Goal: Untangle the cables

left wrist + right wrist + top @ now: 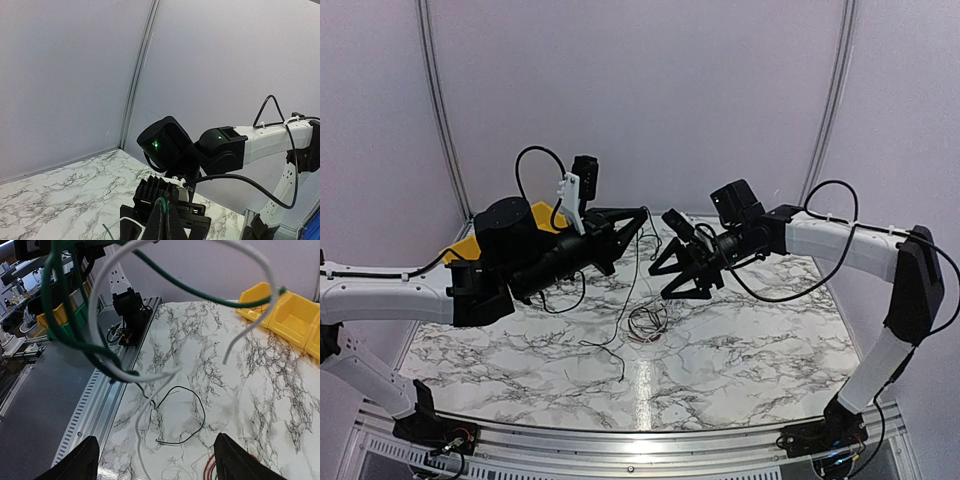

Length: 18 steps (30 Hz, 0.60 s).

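Over the middle of the marble counter [770, 350], the cables [646, 322] are only partly dealt with. Left jaws, at the end of the left arm [380, 295], are raised well above the surface and pinched shut on several strands. The left wrist view shows a green strand [159, 201] and a pale one emerging from between the closed fingers. From that grip thin wires hang down to a small coil lying on the counter between the two arms, with reddish loops [645, 335] among the dark ones. Right jaws, on the right arm [830, 240], stand wide apart with nothing between them, near the hanging strands and above the coil. Seen from the right wrist, the green strand and a white strand [240, 340] loop across one another in the air. A black loop [202, 415] lies by itself on the counter below, and red wire shows at the bottom edge. A yellow bin [460, 248] sits behind the left arm, well apart from the wires. Assessment: held up as it is, the bundle is spread enough that individual strands can be told apart. The black loop appears free of the rest, though I cannot confirm where its ends run. No strand is laid out apart as finished; the raised green and white wires are crossed, and the coil beneath is unsorted. Most of the work is judged outstanding.
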Each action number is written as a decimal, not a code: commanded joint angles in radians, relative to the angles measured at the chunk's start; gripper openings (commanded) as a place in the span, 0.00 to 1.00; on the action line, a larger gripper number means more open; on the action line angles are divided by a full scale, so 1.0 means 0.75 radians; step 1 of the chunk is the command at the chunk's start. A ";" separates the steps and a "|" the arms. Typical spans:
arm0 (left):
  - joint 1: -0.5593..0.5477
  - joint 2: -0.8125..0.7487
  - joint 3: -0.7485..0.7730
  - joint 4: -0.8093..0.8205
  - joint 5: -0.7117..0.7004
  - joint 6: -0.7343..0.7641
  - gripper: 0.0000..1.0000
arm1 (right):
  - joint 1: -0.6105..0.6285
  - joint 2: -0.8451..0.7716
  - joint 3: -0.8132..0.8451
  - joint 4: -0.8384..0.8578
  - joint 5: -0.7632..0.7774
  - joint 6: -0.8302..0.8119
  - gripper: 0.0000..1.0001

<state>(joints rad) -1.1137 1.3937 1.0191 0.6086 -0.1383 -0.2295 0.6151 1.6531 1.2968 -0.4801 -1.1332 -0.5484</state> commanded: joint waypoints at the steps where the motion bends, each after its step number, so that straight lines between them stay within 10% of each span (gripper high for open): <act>1: -0.004 0.001 0.028 0.043 -0.023 0.000 0.00 | 0.048 0.019 -0.007 0.015 -0.086 0.002 0.79; 7: -0.004 -0.007 0.014 0.055 -0.033 0.003 0.00 | 0.116 0.063 -0.058 0.105 -0.101 0.068 0.76; 13: -0.004 -0.025 0.006 0.058 -0.034 0.001 0.00 | 0.103 0.097 -0.113 0.308 -0.086 0.275 0.00; 18: -0.004 -0.068 -0.007 0.058 -0.029 -0.014 0.00 | -0.005 0.130 -0.232 0.530 0.070 0.473 0.00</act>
<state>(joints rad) -1.1137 1.3903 1.0183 0.6090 -0.1516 -0.2295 0.6735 1.7218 1.1606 -0.2394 -1.1698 -0.3328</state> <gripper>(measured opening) 0.014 0.020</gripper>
